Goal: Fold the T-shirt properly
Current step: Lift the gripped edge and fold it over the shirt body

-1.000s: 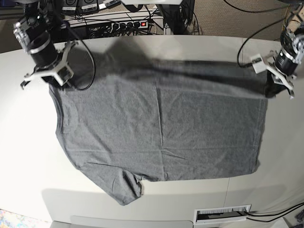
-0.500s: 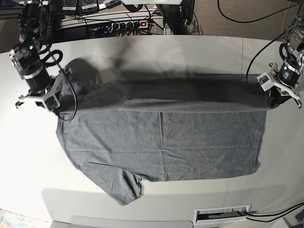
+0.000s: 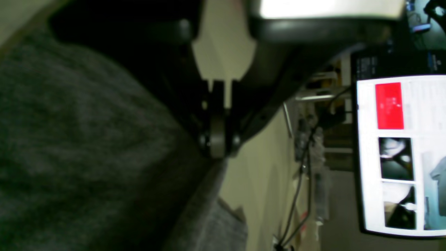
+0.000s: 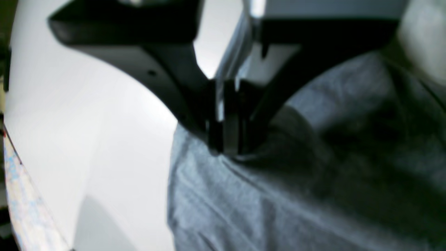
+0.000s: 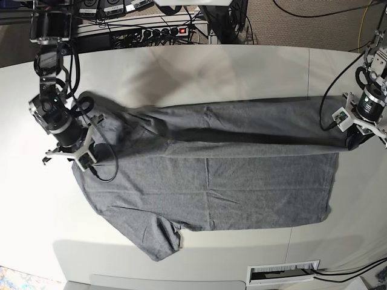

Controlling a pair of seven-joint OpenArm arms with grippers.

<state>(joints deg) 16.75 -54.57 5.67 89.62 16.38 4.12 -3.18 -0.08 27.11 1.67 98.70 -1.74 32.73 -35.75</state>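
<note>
Grey T-shirt (image 5: 205,181) long axis runs left-right | your left gripper (image 5: 357,138) and right gripper (image 5: 77,158) each pinch a far-edge corner | near edge lies toward you

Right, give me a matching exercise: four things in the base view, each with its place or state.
Things:
1. left tool
2. right tool
3. T-shirt
4. power strip

Places or states:
A. behind the table, red switch lit
B. closed on cloth at the view's right
C. far edge lifted and folding forward
D. closed on cloth at the view's left

Pairs: 1-B, 2-D, 3-C, 4-A
</note>
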